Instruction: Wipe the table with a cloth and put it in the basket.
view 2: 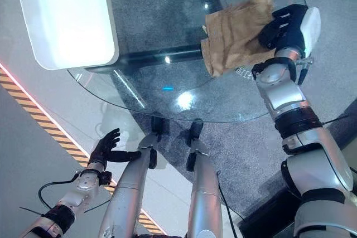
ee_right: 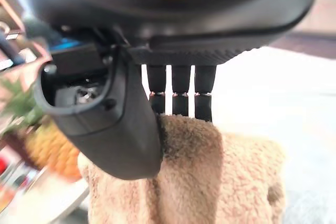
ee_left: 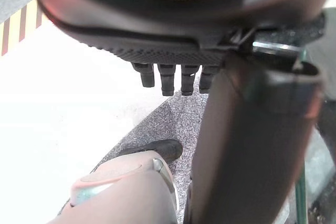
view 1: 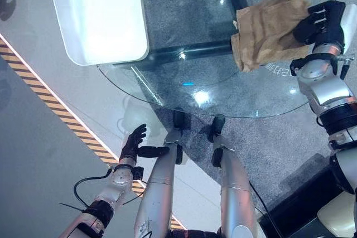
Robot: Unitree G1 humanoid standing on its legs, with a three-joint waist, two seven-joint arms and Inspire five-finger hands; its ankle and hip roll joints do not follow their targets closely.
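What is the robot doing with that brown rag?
The robot is carrying it over a round glass table. Its right hand grips a tan cloth that hangs above the glass near the table's far right side. Its left hand hangs open, low beside the table, holding nothing. A white tray-like thing sits at the table's left.

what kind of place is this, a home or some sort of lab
Probably a demo or test space furnished like a lounge: a round glass table, grey carpet and hazard-striped floor tape. The right hand holds a tan cloth.
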